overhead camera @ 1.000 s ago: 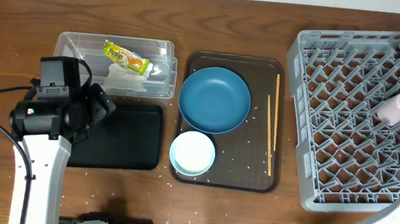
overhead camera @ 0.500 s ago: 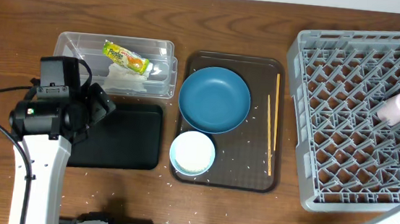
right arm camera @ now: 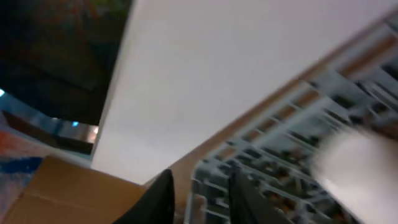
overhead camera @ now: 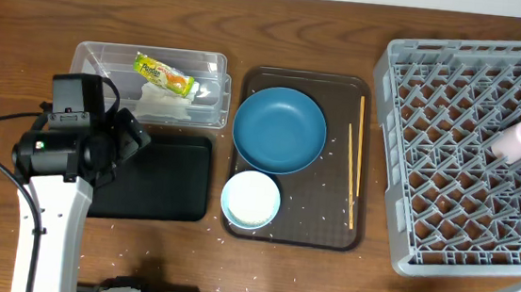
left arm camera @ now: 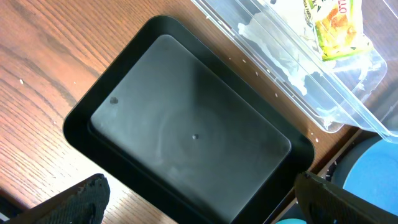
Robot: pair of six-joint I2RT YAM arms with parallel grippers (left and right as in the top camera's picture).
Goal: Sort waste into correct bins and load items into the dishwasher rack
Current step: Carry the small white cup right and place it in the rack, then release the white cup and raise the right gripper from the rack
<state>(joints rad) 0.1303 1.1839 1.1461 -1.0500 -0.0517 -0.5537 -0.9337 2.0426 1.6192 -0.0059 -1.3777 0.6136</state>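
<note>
Two chopsticks lie front-to-back just left of the rack, nearer the right tool, slightly parted and empty. Left tool gapes wide.

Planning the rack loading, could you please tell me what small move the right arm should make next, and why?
Probably swing the right end effector toward the chopsticks: its jaws stand apart and empty, the cup lies in the rack, while chopsticks, blue plate and white bowl sit on the brown tray.

Your brown wooden table, on it a clear plastic rectangular tub, a shallow black rectangular tub just beside it, a flat brown tray, a large grey lattice crate, loose white rice grains
</note>
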